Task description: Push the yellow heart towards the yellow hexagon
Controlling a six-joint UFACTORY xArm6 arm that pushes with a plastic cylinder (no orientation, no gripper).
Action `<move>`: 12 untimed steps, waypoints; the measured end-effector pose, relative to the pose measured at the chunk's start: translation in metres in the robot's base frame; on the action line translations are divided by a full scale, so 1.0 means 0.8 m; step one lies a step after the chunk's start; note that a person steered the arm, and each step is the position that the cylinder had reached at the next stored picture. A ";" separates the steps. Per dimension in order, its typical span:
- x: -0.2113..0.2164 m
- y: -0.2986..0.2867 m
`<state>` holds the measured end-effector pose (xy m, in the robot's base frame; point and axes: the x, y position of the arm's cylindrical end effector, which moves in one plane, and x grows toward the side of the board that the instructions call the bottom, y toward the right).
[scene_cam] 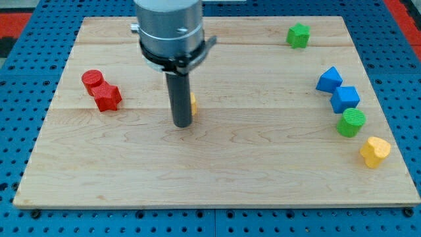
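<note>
bench [217, 171] as landmark: red cylinder [92, 79] touching red star-ish block [106, 97] near its left edge. green star [298, 35] at top right. blue triangle [329, 79], blue cube-like block [345, 99], green cylinder [351, 122] chained along right edge.

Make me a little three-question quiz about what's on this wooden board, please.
1. True or false: the yellow heart touches the red cylinder.
2. Which block sits nearest the view's top right? A) green star B) blue cube C) green cylinder
3. What colour is the block mostly hidden behind my tip?

Key: 1 false; 2 A; 3 yellow.
</note>
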<state>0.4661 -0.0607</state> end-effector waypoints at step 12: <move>0.075 0.321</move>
<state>0.5264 0.1962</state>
